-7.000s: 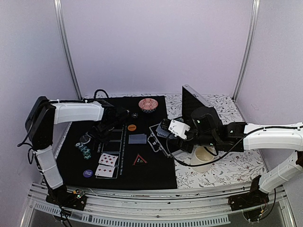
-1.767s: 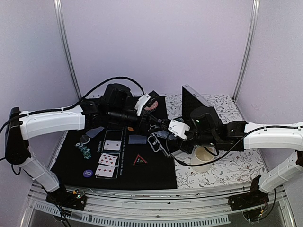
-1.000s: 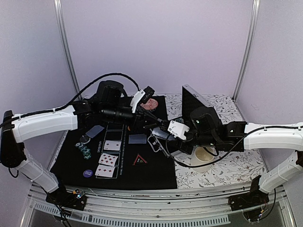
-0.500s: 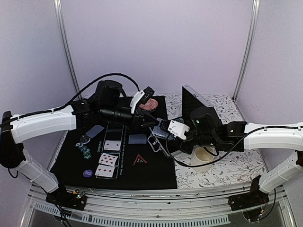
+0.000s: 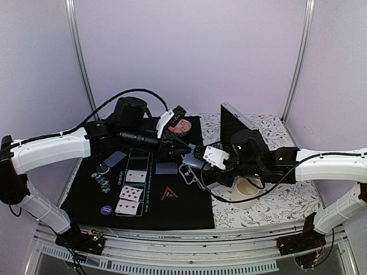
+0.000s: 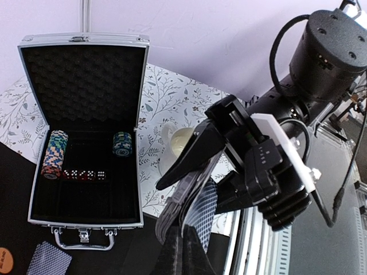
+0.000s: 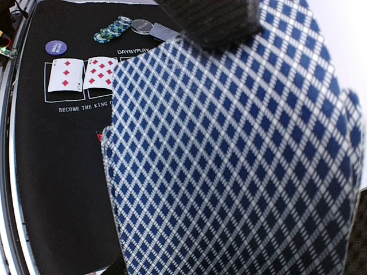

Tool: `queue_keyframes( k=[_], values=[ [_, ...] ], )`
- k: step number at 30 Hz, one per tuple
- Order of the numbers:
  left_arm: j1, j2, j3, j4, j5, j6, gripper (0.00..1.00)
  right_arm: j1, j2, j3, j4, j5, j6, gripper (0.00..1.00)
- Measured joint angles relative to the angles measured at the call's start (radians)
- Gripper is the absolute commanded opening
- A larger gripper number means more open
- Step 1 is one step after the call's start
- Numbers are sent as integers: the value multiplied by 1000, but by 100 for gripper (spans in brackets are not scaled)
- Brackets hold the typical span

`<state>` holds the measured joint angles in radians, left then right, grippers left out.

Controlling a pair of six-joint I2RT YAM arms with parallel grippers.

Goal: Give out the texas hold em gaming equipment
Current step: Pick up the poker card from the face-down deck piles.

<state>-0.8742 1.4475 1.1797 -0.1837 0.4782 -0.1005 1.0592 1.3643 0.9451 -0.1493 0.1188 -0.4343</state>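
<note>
Both arms are built of smooth white link shells joined by black cylindrical joint housings. A black cable [image 5: 123,93] is looped above the left arm [image 5: 51,150]; another is slung along the right arm [image 5: 332,166]. A white block [image 5: 217,156] is mounted behind the black-fingered right gripper [image 5: 196,156].

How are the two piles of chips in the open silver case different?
The long chip pile has far more chips than the short chip pile. The long chip pile mixes blue, orange and green; the short chip pile looks all dark blue. The long one hugs the side wall of the silver case; the short one sits by the opposite wall. Both are round striped chips in the case's black tray.
</note>
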Motion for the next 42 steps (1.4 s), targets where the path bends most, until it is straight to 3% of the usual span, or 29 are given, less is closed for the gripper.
queue_keyframes(
  k=[10, 12, 30, 32, 36, 42],
  values=[
    [0, 13, 0, -18, -5, 0, 45, 0, 0, 0, 0, 0, -4, 41],
    [0, 23, 0, -23, -12, -2, 46, 0, 0, 0, 0, 0, -5, 41],
    [-1, 34, 10, -69, -69, 4, 31, 0, 0, 0, 0, 2, -11, 41],
    [-1, 34, 10, -69, -69, 4, 24, 0, 0, 0, 0, 2, -11, 41],
    [-1, 34, 10, -68, -56, 2, 0, 0, 0, 0, -1, 2, -11, 41],
    [-1, 30, 10, -58, -11, 3, 0, 0, 0, 0, -8, 4, -11, 41]
  ],
)
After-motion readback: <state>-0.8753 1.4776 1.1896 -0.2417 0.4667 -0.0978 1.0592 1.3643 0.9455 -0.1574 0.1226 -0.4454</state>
